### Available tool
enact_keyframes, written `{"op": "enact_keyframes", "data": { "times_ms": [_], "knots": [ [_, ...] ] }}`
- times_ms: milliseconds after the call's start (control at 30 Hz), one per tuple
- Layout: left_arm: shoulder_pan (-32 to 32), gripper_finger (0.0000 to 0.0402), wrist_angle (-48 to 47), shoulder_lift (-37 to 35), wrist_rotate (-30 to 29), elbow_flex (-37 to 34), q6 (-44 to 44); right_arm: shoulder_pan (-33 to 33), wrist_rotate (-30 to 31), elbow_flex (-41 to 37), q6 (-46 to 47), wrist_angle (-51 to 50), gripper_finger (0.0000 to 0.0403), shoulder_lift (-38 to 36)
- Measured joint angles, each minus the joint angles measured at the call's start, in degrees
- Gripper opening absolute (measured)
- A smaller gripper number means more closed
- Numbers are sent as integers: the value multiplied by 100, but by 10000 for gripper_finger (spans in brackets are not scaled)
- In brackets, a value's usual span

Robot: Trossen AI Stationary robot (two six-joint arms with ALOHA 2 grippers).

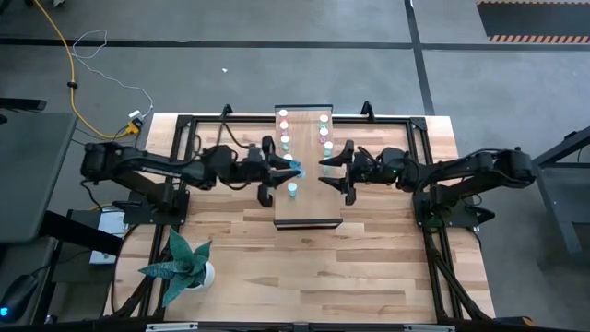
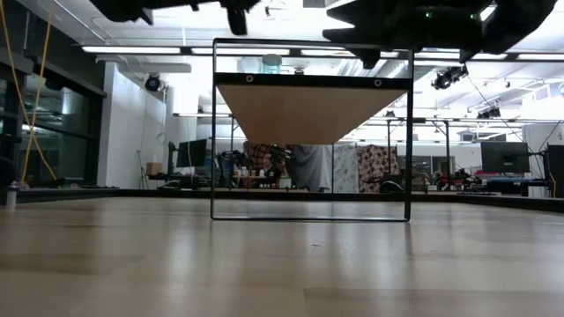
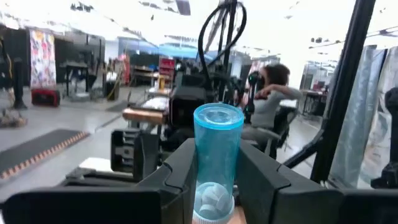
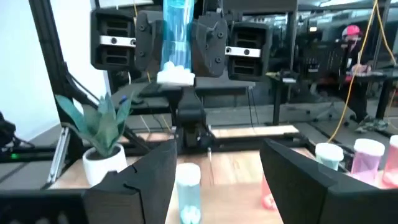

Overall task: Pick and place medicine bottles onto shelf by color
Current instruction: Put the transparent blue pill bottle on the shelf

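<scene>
Right at our left gripper (image 3: 214, 186), a blue bottle (image 3: 217, 158) sits pinched between the two dark fingers. It hangs upside down, with its white cap at the bottom and little white pills resting near the cap. Seen from above, this gripper holds the bottle over the left side of the shelf (image 1: 309, 214), up in the air and not touching the wood.

Just below and beside it, one more blue bottle (image 1: 292, 190) stands on the shelf with its white cap up. We think our bottle belongs next to that one, since they match.

Across from us is our right gripper (image 1: 324, 170). Its fingers are spread wide apart and it holds nothing. It waits over the right side of the shelf.

Farther back, two rows of bottles (image 1: 285, 124) run along the shelf, pink ones and green ones (image 1: 324, 119). A small plant in a white pot (image 1: 190, 263) stands on the table (image 1: 240, 240), well away from the shelf.

To do this step well, we should keep our squeeze firm, bring the bottle across to the open right gripper, and let it take hold. The bottle is tiny and light, so we judge it could fall if we let go too early.
</scene>
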Motion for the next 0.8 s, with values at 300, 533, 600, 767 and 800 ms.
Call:
{"op": "enact_keyframes", "data": {
  "times_ms": [300,533,600,767,800],
  "knots": [
    [0,81,-59,1019,96,700,-141,85,2,1,352,-124,222,261],
    [-20,81,-288,1556,352,1159,-201,85,-60,4,353,-98,222,316],
    [-20,81,-276,1640,363,1226,-201,85,-185,4,389,-104,222,320],
    [-22,81,-385,1674,368,1283,-200,85,-379,4,419,-131,222,322],
    [-22,81,-409,1666,367,1283,-183,85,-387,4,416,-134,222,322]
  ]
}}
